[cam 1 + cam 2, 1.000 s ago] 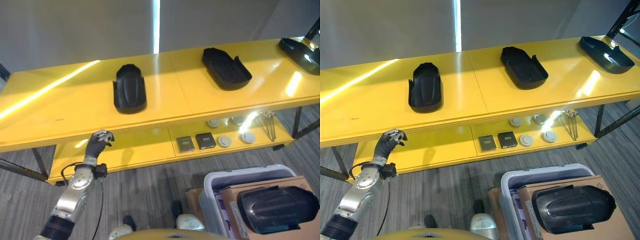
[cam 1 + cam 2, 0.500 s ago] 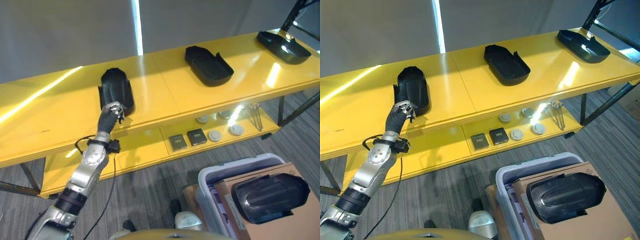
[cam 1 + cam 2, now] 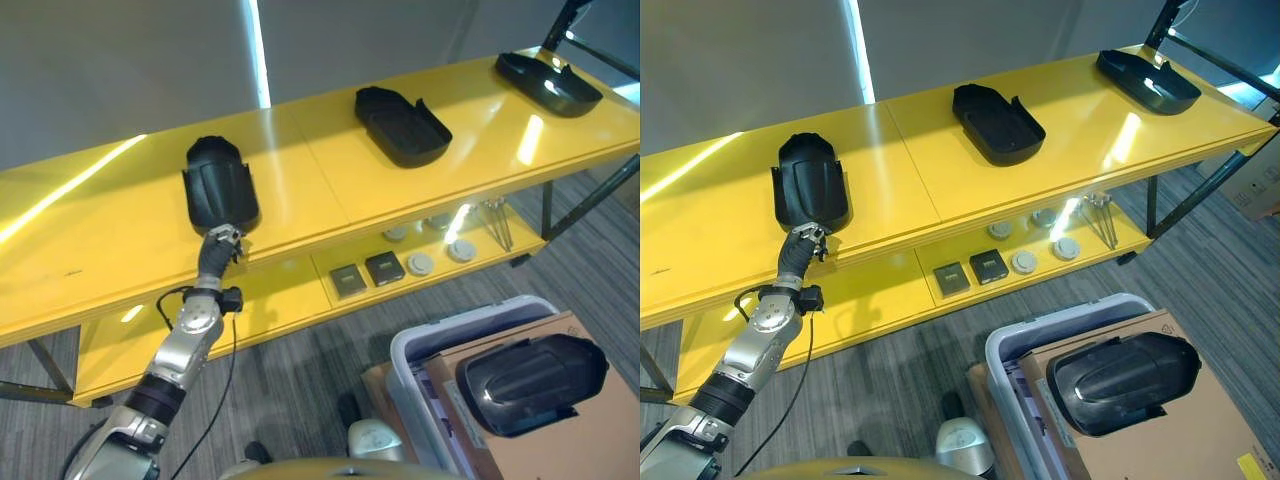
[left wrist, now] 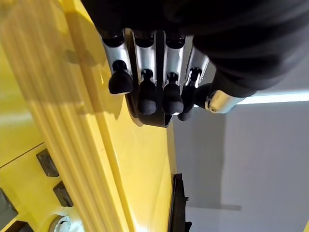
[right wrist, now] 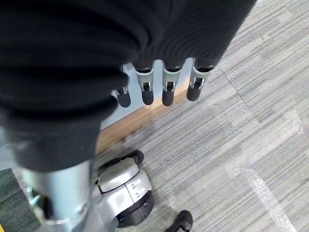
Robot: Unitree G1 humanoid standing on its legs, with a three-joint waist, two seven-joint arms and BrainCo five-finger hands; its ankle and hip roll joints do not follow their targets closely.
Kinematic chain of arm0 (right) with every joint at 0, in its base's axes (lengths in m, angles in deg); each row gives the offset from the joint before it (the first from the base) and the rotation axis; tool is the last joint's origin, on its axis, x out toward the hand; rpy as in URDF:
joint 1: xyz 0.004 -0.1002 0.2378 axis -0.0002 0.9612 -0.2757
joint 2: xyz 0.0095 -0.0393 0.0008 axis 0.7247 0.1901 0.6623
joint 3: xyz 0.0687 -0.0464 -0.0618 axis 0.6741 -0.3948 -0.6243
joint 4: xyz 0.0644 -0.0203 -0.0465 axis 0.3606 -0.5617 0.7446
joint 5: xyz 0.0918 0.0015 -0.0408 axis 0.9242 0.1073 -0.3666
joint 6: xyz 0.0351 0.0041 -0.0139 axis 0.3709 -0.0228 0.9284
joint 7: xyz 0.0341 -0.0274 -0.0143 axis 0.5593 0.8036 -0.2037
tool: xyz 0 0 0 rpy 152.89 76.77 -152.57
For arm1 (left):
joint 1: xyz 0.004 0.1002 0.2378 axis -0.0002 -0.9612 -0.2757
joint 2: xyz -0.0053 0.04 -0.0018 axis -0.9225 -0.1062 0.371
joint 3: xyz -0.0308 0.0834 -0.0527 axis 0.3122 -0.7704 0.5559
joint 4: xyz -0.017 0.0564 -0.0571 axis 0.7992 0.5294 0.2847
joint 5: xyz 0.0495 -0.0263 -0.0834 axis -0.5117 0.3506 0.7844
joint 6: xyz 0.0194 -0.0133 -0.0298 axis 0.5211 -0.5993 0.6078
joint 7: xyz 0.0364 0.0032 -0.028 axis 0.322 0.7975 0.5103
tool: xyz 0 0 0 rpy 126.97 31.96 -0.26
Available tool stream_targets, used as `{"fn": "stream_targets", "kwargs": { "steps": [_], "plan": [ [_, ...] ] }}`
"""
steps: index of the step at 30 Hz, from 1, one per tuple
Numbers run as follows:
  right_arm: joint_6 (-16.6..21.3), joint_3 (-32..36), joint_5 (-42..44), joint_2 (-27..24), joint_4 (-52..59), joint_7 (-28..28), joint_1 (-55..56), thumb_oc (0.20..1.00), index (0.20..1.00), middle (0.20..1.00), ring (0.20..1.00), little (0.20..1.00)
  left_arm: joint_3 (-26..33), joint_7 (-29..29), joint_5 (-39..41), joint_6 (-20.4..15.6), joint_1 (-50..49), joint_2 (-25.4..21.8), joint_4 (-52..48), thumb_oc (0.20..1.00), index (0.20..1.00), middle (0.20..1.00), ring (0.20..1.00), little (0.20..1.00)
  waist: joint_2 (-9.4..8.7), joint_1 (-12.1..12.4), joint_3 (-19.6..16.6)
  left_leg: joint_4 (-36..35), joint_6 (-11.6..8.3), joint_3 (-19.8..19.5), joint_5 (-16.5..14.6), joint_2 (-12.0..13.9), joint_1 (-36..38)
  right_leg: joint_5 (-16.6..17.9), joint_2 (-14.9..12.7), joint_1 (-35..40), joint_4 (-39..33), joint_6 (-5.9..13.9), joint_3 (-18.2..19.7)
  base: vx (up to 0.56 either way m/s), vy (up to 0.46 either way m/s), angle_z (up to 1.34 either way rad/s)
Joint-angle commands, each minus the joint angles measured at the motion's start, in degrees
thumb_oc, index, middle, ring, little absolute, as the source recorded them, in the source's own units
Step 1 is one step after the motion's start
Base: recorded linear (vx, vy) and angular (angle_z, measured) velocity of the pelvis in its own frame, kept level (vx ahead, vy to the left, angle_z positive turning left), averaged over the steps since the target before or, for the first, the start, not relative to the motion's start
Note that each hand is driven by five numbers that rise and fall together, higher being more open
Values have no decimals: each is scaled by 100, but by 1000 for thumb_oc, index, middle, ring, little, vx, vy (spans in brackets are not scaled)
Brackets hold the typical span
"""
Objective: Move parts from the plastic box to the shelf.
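No print was legible to me on anything in the frames; the cardboard box (image 3: 1200,440) at lower right carried a small mark too tiny to make out.

In the head views I saw the left hand (image 3: 220,243) at centre left, raised to the front lip of the yellow shelf (image 3: 330,190), just below the near end of the leftmost black part (image 3: 217,186). In the left wrist view the fingers (image 4: 147,94) hung loosely bent, close together, tips against that part's edge; I could not tell whether the thumb touched it.

Two more black parts (image 3: 401,124) lay further right on the shelf top.

Another black part (image 3: 1122,379) sat on the cardboard box, over the plastic box (image 3: 1040,340), whose interior was mostly hidden.

In the right wrist view the right hand (image 5: 164,82) hung relaxed above carpet, holding nothing.
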Motion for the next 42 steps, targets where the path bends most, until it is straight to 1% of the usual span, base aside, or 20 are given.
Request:
{"fn": "stream_targets", "kwargs": {
  "steps": [1, 6, 7, 10, 11, 14, 20, 25, 28, 34, 36, 38, 39, 40, 41, 42],
  "plan": [
    [-4, -119, -181, -236, -294, 61, -8, 1000, 1000, 1000, 1000, 1000, 65, -254, -144, -453, 560, 85, 205, 200, 200, 200, 200, 200, 2, -52, -17, 1026, 4, -125, -714, 419, -364, -566, -190, -83, 497, 314, -100, 0, 0, 0],
    [-4, -136, -258, -273, -292, 79, -8, 1000, 1000, 1000, 1000, 1000, 127, -390, -201, -485, 716, 87, 565, 200, 200, 200, 200, 200, 2, -106, -19, 1023, -1, -85, -700, 432, -340, -574, -190, -81, 515, 310, -86, 0, 0, 0],
    [-3, -142, -292, -278, -300, 82, 9, 1000, 1000, 1000, 1000, 1000, 160, -415, -244, -556, 768, 93, 784, 200, 200, 200, 200, 200, 2, -128, -33, 1012, -2, -66, -699, 432, -308, -577, -192, -60, 509, 310, -84, 31, 4, -2],
    [3, -165, -333, -288, -324, 80, 21, 1000, 1000, 1000, 1000, 1000, 199, -572, -410, -500, 903, 93, 1123, 200, 200, 200, 200, 200, 3, -161, -62, 995, -5, -42, -688, 432, -272, -577, -197, -35, 502, 314, -78, 39, 4, -5],
    [18, -181, -361, -290, -354, 84, 25, 1000, 1000, 1000, 1000, 1000, 225, -611, -462, -530, 1028, 94, 1408, 200, 200, 200, 200, 200, 4, -189, -81, 988, -5, -24, -684, 433, -254, -581, -197, -32, 510, 319, -71, 34, 2, -9],
    [25, -221, -413, -333, -395, 106, 10, 1000, 1000, 1000, 1000, 1000, 289, -691, -500, -526, 1313, 95, 1837, 200, 200, 200, 200, 200, 4, -248, -99, 974, -7, 19, -676, 440, -219, -585, -200, -30, 522, 324, -65, 26, 6, -7],
    [66, -256, -544, -367, -478, 134, -5, 1000, 1000, 1000, 1000, 1000, 339, -803, -428, -502, 1610, 119, 2382, 200, 200, 200, 200, 200, -6, -324, -133, 970, -6, 73, -677, 439, -168, -599, -196, -2, 528, 329, -51, 27, 1, -5],
    [59, -278, -605, -380, -555, 169, -59, 1000, 1000, 1000, 1000, 1000, 386, -767, -413, -570, 1823, 224, 2752, 200, 200, 200, 200, 200, -16, -367, -168, 959, -11, 97, -679, 438, -155, -609, -187, 5, 520, 330, -39, 0, 0, 0],
    [99, -264, -637, -376, -605, 184, -74, 1000, 1000, 1000, 1000, 1000, 399, -725, -387, -603, 1848, 261, 2785, 200, 200, 200, 200, 200, -16, -372, -173, 960, -13, 102, -685, 438, -159, -613, -180, -5, 520, 331, -28, 0, 0, 0],
    [151, -228, -667, -354, -706, 197, -152, 1000, 1000, 1000, 1000, 1000, 321, -403, -208, -858, 1774, 344, 2598, 200, 200, 200, 200, 200, -1, -339, -162, 934, -20, 100, -684, 438, -165, -607, -171, -6, 487, 327, -20, 0, 0, 0],
    [173, -186, -661, -357, -756, 210, -195, 1000, 1000, 1000, 1000, 1000, 243, -118, -93, -950, 1639, 357, 2167, 200, 200, 200, 200, 200, 18, -288, -146, 924, -17, 73, -688, 431, -174, -598, -174, -1, 468, 316, -21, -36, 15, 0],
    [177, -159, -645, -354, -779, 206, -221, 1000, 1000, 1000, 1000, 1000, 189, 87, -17, -943, 1549, 350, 1864, 200, 200, 200, 200, 200, 30, -255, -137, 920, -14, 56, -695, 424, -180, -595, -176, 0, 459, 313, -22, -44, 26, 0],
    [186, -110, -631, -349, -809, 205, -262, 1000, 1000, 1000, 1000, 1000, 105, 349, 109, -953, 1401, 345, 1382, 200, 200, 200, 200, 200, 49, -206, -124, 902, -11, 22, -697, 410, -191, -587, -175, 6, 433, 306, -24, -64, 41, 0],
    [193, -78, -620, -353, -826, 213, -281, 1000, 1000, 1000, 1000, 1000, 66, 488, 207, -942, 1300, 331, 1114, 200, 200, 200, 200, 200, 59, -176, -115, 887, -11, -1, -696, 400, -194, -581, -177, 13, 414, 304, -29, -70, 45, 1],
    [189, -50, -606, -355, -839, 217, -303, 1000, 1000, 1000, 1000, 1000, 32, 621, 301, -943, 1200, 323, 834, 278, 278, 278, 278, 278, 68, -143, -108, 872, -10, -28, -696, 388, -195, -574, -180, 25, 395, 300, -40, -62, 46, 1],
    [207, -20, -575, -354, -862, 207, -328, 1000, 1000, 1000, 1000, 1000, -5, 741, 396, -982, 1026, 297, 407, 922, 922, 922, 922, 922, 83, -88, -97, 864, -9, -78, -697, 369, -204, -566, -186, 46, 370, 292, -54, -52, 41, 2]
  ]
}}
